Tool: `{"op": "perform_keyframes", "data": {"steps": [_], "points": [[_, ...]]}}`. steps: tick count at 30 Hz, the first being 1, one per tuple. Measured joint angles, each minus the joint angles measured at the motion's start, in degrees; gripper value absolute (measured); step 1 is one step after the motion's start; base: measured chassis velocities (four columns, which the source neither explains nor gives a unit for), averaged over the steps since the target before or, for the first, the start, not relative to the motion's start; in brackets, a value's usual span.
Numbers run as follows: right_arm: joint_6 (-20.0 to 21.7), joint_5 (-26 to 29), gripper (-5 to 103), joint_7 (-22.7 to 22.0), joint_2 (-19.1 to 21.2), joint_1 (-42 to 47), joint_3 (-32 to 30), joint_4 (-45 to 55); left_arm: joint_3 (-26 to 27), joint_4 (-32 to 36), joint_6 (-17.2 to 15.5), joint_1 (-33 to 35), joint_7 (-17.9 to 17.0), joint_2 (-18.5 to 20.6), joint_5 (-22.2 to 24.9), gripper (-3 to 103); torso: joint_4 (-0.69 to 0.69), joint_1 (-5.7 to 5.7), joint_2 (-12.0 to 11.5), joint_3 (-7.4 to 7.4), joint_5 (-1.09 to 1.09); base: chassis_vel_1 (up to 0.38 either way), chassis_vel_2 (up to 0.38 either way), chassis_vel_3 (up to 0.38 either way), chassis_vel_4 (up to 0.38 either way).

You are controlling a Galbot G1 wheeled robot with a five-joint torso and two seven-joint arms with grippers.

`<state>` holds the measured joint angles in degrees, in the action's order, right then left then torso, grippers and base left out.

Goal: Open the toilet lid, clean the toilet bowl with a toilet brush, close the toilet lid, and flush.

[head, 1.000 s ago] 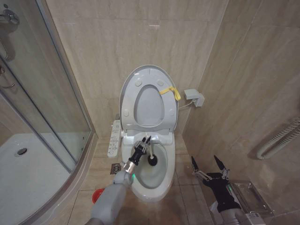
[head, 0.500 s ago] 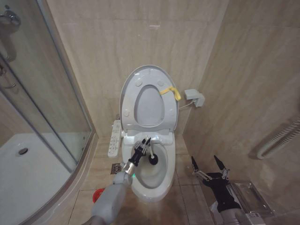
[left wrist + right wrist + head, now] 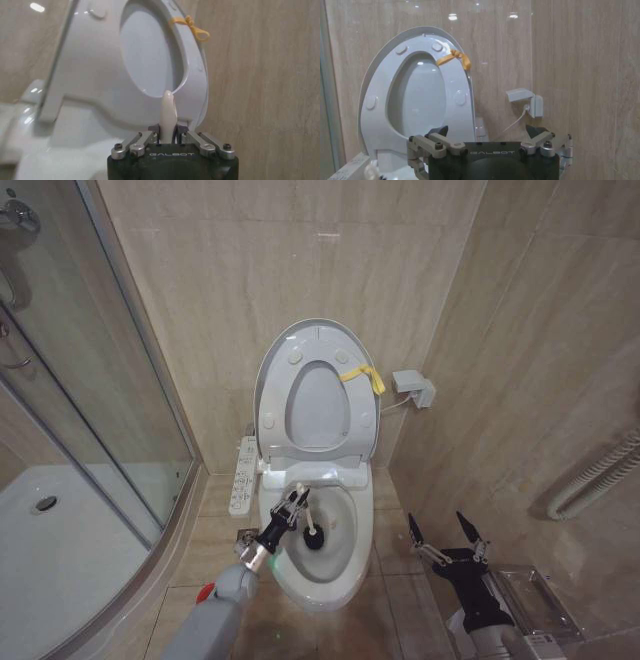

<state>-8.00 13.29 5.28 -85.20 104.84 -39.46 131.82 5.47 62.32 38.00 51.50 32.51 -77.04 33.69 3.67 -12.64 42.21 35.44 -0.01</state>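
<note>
Toilet bowl (image 3: 338, 555) sits against the tiled back wall (image 3: 300, 270), its white ceramic basin open to the head camera, with the glass shower enclosure (image 3: 90, 410) well off to the robot's left. Above the bowl, the toilet lid (image 3: 275, 370) stands upright against the wall with the seat ring (image 3: 352, 435) raised flat against it; a yellow band (image 3: 364, 376) is tied around the ring's upper right edge. A white bidet control panel (image 3: 243, 472) runs along the bowl's left side, and a white wall socket (image 3: 414, 388) is mounted just right of the lid. The left gripper (image 3: 293, 506) reaches over the bowl's left rim, its fingers closed on the thin white handle of the toilet brush (image 3: 311, 538), whose dark bristle head rests inside the basin. In the left wrist view the handle (image 3: 168, 112) rises between the pinched fingers. The right gripper (image 3: 446, 532) hangs idle to the right of the bowl, above the floor, its 2 fingers spread apart and holding nothing. A small red holder (image 3: 205, 595) shows on the floor left of the bowl.
</note>
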Motion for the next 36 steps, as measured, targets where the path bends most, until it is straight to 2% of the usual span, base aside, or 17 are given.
{"op": "perform_keyframes", "data": {"steps": [11, 13, 14, 15, 18, 19, 22, 32, 36], "points": [[0.0, 0.0, 100, 0.0, 0.0, 0.0, 0.0, 0.0, 3.7, 7.8, -2.8, 11.5, -4.9, 1.6, 2.2, 21, -0.02, 0.0, 0.0, 0.0, 0.01, 0.0, 0.0, 0.0, 0.0], [0.0, 0.0, 100, 0.0, 0.0, 0.0, 0.0, 0.0, 4.1, 9.3, -3.6, 13.3, -6.4, 1.5, 4.0, 21, -0.02, 0.01, 0.0, 0.0, 0.01, 0.0, 0.0, 0.0, 0.0], [0.0, 0.0, 100, 0.0, 0.0, 0.0, 0.0, 0.0, 4.0, 10.2, -4.6, 13.9, -7.6, 1.3, 6.4, 21, -0.02, 0.01, 0.0, 0.0, 0.01, 0.0, 0.0, 0.0, 0.0], [0.0, 0.0, 100, 0.0, 0.0, 0.0, 0.0, 0.0, 4.0, 10.2, -4.6, 13.9, -7.6, 1.3, 6.4, 21, -0.02, 0.01, 0.0, 0.0, 0.01, 0.0, 0.0, 0.0, 0.0], [0.0, 0.0, 100, 0.0, 0.0, 0.0, 0.0, 0.0, 3.2, 11.0, -6.3, 12.7, -10.1, 0.5, 12.4, 21, -0.01, 0.01, 0.0, 0.0, 0.01, 0.0, 0.0, 0.0, 0.0], [0.0, 0.0, 100, 0.0, 0.0, 0.0, 0.0, 0.0, 3.2, 11.0, -6.3, 12.7, -10.1, 0.5, 12.4, 21, -0.01, 0.01, 0.0, 0.0, 0.01, 0.0, 0.0, 0.0, 0.0], [0.0, 0.0, 100, 0.0, 0.0, 0.0, 0.0, 0.0, 1.8, 10.2, -7.3, 8.4, -11.4, -0.9, 15.8, 21, 0.01, 0.0, 0.0, 0.0, 0.01, 0.0, 0.0, 0.0, 0.0], [0.0, 0.0, 100, 0.0, 0.0, 0.0, 0.0, 0.0, 0.4, 3.3, -6.3, 1.0, -9.1, -2.7, 12.9, 21, 0.0, 0.0, 0.0, 0.0, 0.02, 0.0, 0.0, 0.0, 0.0], [0.0, 0.0, 100, 0.0, 0.0, 0.0, 0.0, 0.0, 0.6, 0.1, -4.8, -1.2, -7.2, -3.2, 9.5, 21, -0.01, 0.0, 0.0, 0.0, 0.02, 0.0, 0.0, 0.0, 0.0]]}}
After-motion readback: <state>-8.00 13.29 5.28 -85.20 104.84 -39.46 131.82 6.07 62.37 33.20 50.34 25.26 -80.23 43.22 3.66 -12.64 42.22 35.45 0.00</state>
